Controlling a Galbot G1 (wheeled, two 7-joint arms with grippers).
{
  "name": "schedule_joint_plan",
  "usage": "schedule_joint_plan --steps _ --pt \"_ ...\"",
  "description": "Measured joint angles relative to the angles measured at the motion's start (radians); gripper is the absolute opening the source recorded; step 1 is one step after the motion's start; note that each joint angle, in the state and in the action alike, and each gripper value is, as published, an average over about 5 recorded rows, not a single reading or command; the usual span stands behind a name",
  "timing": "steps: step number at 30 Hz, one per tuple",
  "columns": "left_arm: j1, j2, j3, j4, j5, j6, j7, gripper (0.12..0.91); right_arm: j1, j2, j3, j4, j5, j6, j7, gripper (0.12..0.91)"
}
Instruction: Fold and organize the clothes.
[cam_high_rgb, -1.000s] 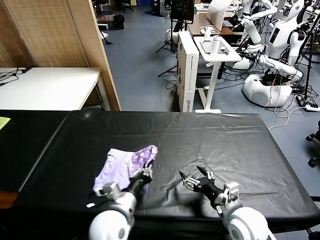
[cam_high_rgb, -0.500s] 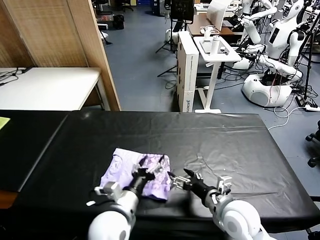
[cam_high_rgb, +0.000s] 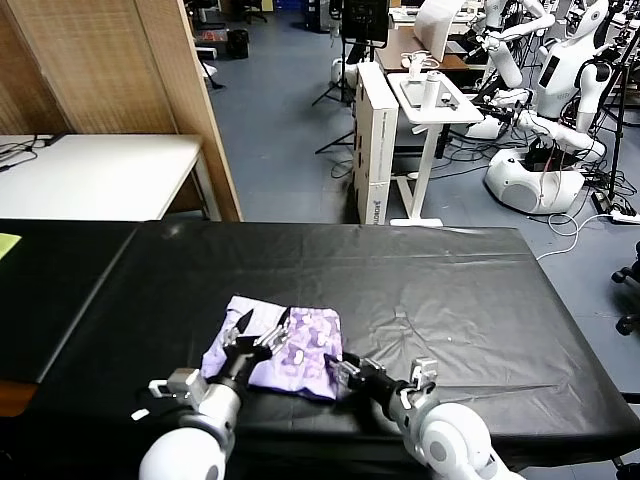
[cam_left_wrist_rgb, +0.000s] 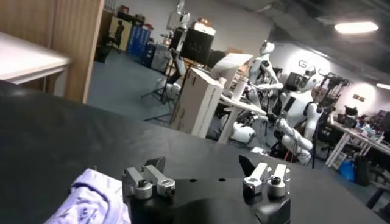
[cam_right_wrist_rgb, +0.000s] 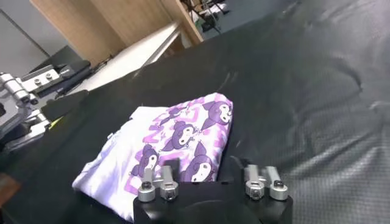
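The lavender T-shirt lies folded on our black worktop. Left gripper hovers over it, fingers spread wide and empty. Right gripper sits at its edge; those fingers are open and empty; can't tell just how far open.

Light lavender T-shirt, the printed side patterned with darker purple cartoon faces. Black table cover, glossy, faintly creased. Black fingers, silver screws on the left gripper and right gripper. White rounded wrist housings. Light wood-grain partition; grey-blue floor.
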Motion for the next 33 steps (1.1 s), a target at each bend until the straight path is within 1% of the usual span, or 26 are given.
schedule_joint_plan --steps 1,2,4,8,10,11,13,14,15,17,18,19,21,22,24,26,28,30,33 --pt "0.002 0.001 -0.003 0.002 0.0 -0.003 -0.001 0.907 0.005 -0.006 0.007 -0.002 -0.007 -0.004 0.002 0.174" --pt "0.004 0.002 -0.006 0.004 0.0 -0.005 -0.001 0.907 0.01 -0.013 0.014 -0.005 -0.013 -0.009 0.003 0.151" --pt "0.006 0.003 -0.011 0.008 0.0 -0.009 -0.003 0.907 0.022 -0.03 0.029 -0.011 -0.019 -0.022 0.004 0.141" --pt "0.008 0.009 -0.015 0.016 -0.001 -0.016 -0.006 0.907 0.04 -0.062 0.051 -0.013 -0.019 -0.049 -0.014 0.142" --pt "0.009 0.014 -0.016 0.019 -0.002 -0.02 -0.01 0.907 0.042 -0.075 0.059 -0.007 -0.019 -0.061 -0.027 0.173" --pt "0.009 0.018 -0.016 0.02 -0.004 -0.023 -0.014 0.907 0.042 -0.081 0.062 -0.002 -0.019 -0.064 -0.032 0.208" --pt "0.01 0.026 -0.015 0.023 -0.007 -0.034 -0.025 0.907 0.038 -0.093 0.07 0.011 -0.02 -0.067 -0.033 0.313" --pt "0.011 0.03 -0.014 0.025 -0.008 -0.042 -0.031 0.907 0.036 -0.099 0.074 0.018 -0.022 -0.067 -0.033 0.37" --pt "0.011 0.035 -0.014 0.027 -0.009 -0.052 -0.036 0.907 0.032 -0.104 0.078 0.025 -0.027 -0.064 -0.032 0.446" --pt "0.014 0.046 -0.014 0.031 -0.01 -0.073 -0.045 0.907 0.023 -0.116 0.087 0.041 -0.044 -0.053 -0.033 0.56" --pt "0.016 0.052 -0.014 0.032 -0.011 -0.083 -0.05 0.907 0.018 -0.122 0.091 0.05 -0.058 -0.043 -0.034 0.636" --pt "0.019 0.059 -0.014 0.032 -0.013 -0.095 -0.056 0.907 0.012 -0.127 0.096 0.059 -0.076 -0.029 -0.036 0.693" --pt "0.026 0.075 -0.012 0.034 -0.019 -0.126 -0.07 0.907 -0.003 -0.14 0.107 0.079 -0.118 0.005 -0.042 0.805" --pt "0.03 0.084 -0.011 0.036 -0.022 -0.144 -0.076 0.907 -0.012 -0.146 0.114 0.09 -0.144 0.026 -0.045 0.845" --pt "0.04 0.106 -0.009 0.04 -0.031 -0.179 -0.084 0.907 -0.033 -0.155 0.129 0.112 -0.198 0.072 -0.052 0.891" --pt "0.052 0.133 -0.009 0.043 -0.043 -0.213 -0.092 0.907 -0.061 -0.159 0.148 0.132 -0.26 0.126 -0.059 0.902" --pt "0.066 0.164 -0.011 0.044 -0.052 -0.241 -0.104 0.907 -0.098 -0.157 0.172 0.15 -0.328 0.192 -0.056 0.906" --pt "0.083 0.198 -0.017 0.041 -0.063 -0.259 -0.118 0.907 -0.143 -0.149 0.198 0.167 -0.395 0.262 -0.04 0.907" --pt "0.115 0.246 -0.03 0.026 -0.078 -0.26 -0.141 0.907 -0.225 -0.131 0.236 0.191 -0.475 0.358 -0.008 0.907"
